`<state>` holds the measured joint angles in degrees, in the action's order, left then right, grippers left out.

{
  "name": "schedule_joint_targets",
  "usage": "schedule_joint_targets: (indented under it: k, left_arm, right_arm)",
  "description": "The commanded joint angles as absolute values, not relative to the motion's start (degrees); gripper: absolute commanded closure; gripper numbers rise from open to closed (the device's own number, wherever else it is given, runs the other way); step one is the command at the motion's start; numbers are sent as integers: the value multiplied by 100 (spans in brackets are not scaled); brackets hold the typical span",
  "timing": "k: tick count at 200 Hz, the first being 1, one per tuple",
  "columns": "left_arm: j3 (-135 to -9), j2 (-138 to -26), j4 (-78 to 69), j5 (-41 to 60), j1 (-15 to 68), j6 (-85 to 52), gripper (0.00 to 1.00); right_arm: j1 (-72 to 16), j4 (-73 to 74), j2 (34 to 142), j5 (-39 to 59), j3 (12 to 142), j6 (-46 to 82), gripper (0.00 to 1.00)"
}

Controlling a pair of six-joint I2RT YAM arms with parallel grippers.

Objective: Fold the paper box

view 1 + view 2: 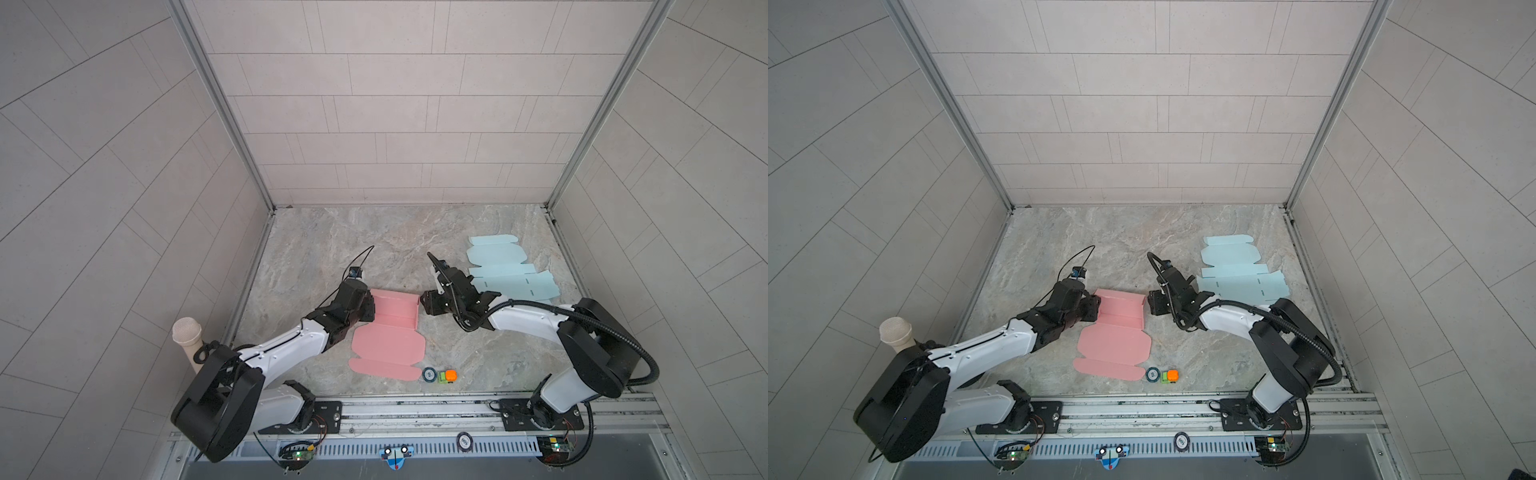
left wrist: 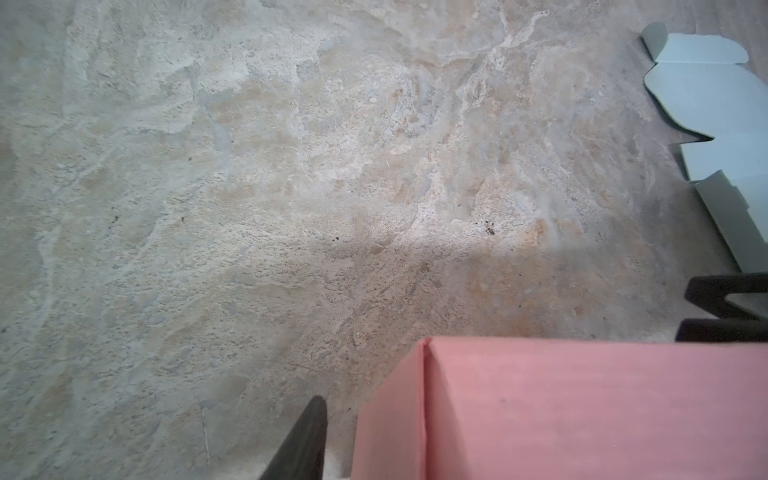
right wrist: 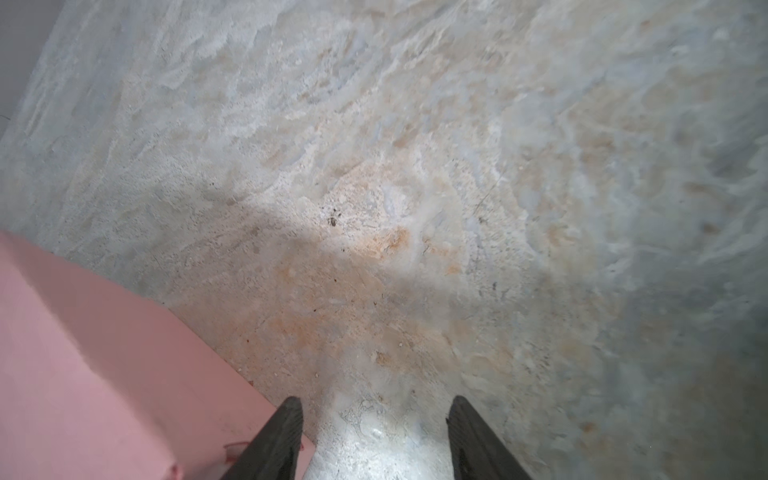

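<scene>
The pink paper box (image 1: 388,332) lies on the table (image 1: 332,249) just below the middle of the frame in both top views. Its upper half is raised into walls, and its lid panel and flaps lie flat toward the bottom edge. My left tool (image 1: 369,309) sits at the box's left wall, and my right tool (image 1: 424,303) is at its right wall.

In the left wrist view, one finger (image 2: 309,436) of my left tool shows. A strip of bare table lies between it and the pink wall (image 2: 582,407), so the tool stands parted and grips nothing. The pink card hides the other finger.

My right tool (image 3: 376,436) is spread wide over bare table. One finger (image 3: 274,444) is at the box's corner (image 3: 104,374).

A flat blue box blank (image 1: 505,270) lies to the upper right. A small round disc (image 1: 429,374) and an orange block (image 1: 448,376) sit beside the lowest pink flap.
</scene>
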<state>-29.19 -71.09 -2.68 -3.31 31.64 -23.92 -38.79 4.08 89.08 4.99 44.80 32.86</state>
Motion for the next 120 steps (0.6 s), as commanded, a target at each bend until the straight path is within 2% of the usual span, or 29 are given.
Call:
schedule_joint_targets:
  k: [1, 84, 93, 120]
  left_arm:
    - [-2920, -7219, -176, -452, 3182, -2283, 61]
    - [-2670, -7437, -774, -277, 3182, -2426, 61]
    - [-2652, -7403, -765, -248, 3184, -2428, 61]
    - [-2608, -7348, -639, -254, 3182, -2470, 61]
  right_arm:
    - [-3885, 219, 8738, 287, 4581, 3236, 41]
    - [-3908, -186, 8224, 121, 4567, 3078, 41]
    - [-3939, -370, 8062, 4, 4614, 2940, 38]
    - [-4286, -1040, 7683, -535, 5029, 2289, 19]
